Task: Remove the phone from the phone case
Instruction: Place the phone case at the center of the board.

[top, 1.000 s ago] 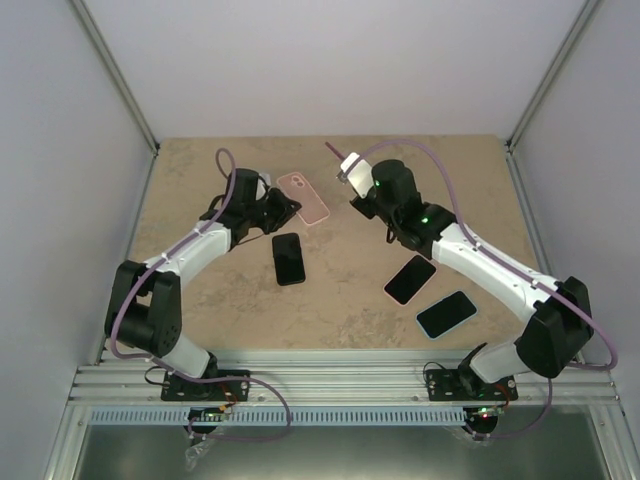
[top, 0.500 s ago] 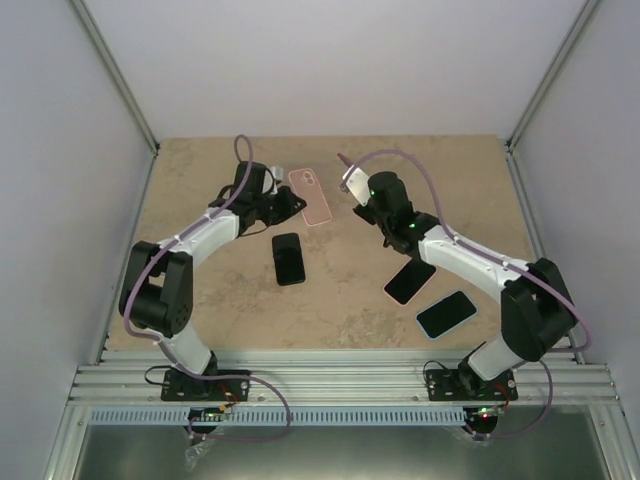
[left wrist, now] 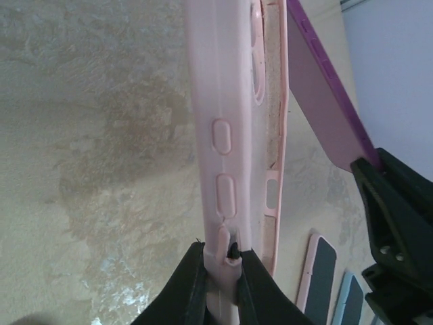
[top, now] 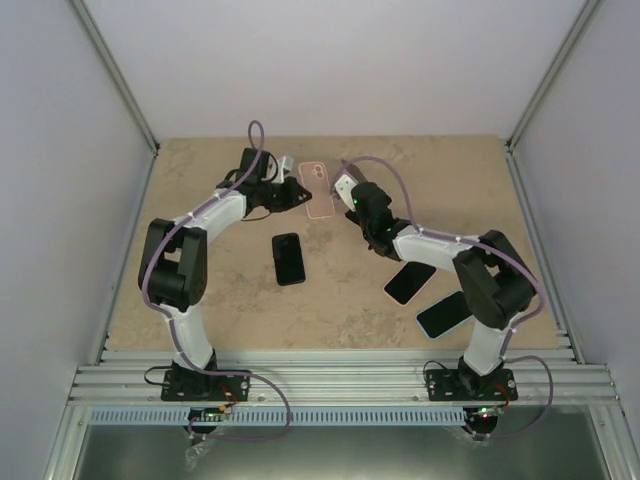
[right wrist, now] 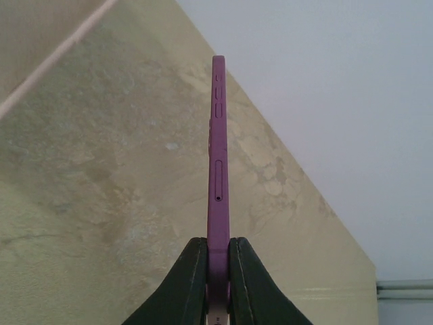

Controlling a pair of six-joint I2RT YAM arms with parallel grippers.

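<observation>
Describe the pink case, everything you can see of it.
The pink case is a soft-looking, matte shell with raised button bumps and slots along its side wall and a camera cutout at its far end. It looks empty: the purple phone sits outside it, alongside. The left gripper is shut on one long side wall, holding it toward the table's far side. Whether it rests on the table is unclear.

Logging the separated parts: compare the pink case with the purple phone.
The pink case is pale pink; the purple phone is deep purple. The case is an open shell with cutouts; the phone is a solid slab. The left gripper pinches the case, the right gripper the phone. Both are clamped by one edge, apart from each other.
</observation>
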